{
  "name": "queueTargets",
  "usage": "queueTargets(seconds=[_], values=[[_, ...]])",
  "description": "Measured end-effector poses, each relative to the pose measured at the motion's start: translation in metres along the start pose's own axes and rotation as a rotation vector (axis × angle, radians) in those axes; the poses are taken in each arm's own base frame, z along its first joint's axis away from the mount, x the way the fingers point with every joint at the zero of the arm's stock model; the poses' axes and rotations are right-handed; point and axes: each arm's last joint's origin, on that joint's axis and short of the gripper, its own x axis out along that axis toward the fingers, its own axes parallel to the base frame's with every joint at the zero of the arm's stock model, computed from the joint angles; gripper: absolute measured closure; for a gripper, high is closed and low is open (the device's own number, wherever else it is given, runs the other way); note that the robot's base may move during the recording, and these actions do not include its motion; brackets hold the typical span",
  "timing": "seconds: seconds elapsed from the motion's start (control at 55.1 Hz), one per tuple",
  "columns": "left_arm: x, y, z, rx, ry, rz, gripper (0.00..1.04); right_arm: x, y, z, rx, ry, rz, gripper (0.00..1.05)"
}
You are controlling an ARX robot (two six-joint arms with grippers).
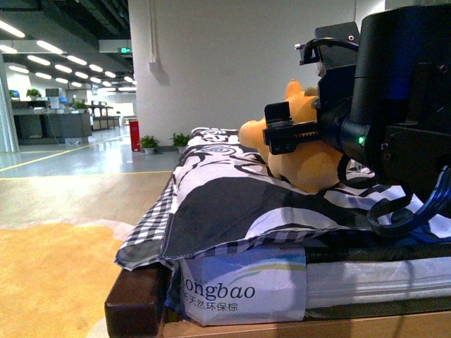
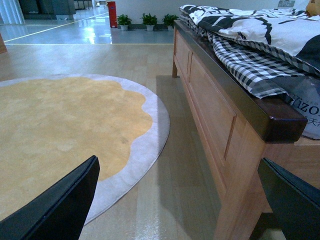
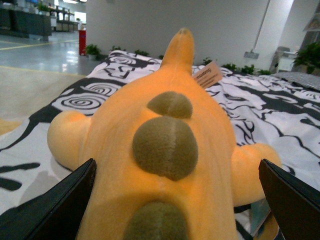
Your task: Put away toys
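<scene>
The orange-yellow plush animal (image 1: 304, 167) lies on the bed's black-and-white quilt. In the right wrist view its back (image 3: 165, 100) fills the middle, with brownish round nubs and a paper tag (image 3: 208, 76). My right gripper (image 1: 282, 134) is open and hovers right at the plush, one black finger on each side of its body (image 3: 175, 210), not closed on it. My left gripper (image 2: 175, 210) is open and empty, low beside the bed over the wooden floor. It does not show in the front view.
The quilt (image 1: 232, 204) hangs over the bed's near corner, above a wrapped mattress (image 1: 239, 289). The wooden bed frame (image 2: 220, 110) stands close to my left gripper. A round yellow rug (image 2: 60, 130) lies on the floor beside it. Potted plants (image 2: 149, 20) stand by the far wall.
</scene>
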Motion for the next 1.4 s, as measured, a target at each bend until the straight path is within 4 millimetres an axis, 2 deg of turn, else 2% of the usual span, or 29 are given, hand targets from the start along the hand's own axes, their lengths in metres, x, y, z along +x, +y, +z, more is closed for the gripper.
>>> queueTargets(seconds=[0.309, 0.708, 0.853, 0.944, 1.017, 1.198, 1.398], values=[[0.000, 0.000, 0.000, 0.000, 0.000, 0.000, 0.06, -0.010, 0.006, -0.016, 0.045, 0.067, 0.055, 0.07], [0.000, 0.000, 0.000, 0.000, 0.000, 0.000, 0.06, -0.013, 0.008, -0.013, 0.050, 0.052, 0.082, 0.62], [0.000, 0.000, 0.000, 0.000, 0.000, 0.000, 0.06, -0.013, 0.002, -0.009, 0.070, 0.041, 0.101, 0.79], [0.000, 0.000, 0.000, 0.000, 0.000, 0.000, 0.06, -0.012, -0.010, -0.001, 0.117, 0.024, 0.130, 0.90], [0.000, 0.000, 0.000, 0.000, 0.000, 0.000, 0.06, -0.012, -0.020, 0.007, 0.147, 0.010, 0.149, 0.94], [0.000, 0.000, 0.000, 0.000, 0.000, 0.000, 0.06, -0.019, -0.049, 0.037, 0.215, -0.049, 0.201, 0.96], [0.000, 0.000, 0.000, 0.000, 0.000, 0.000, 0.06, -0.052, -0.087, 0.076, 0.289, -0.137, 0.277, 0.97]])
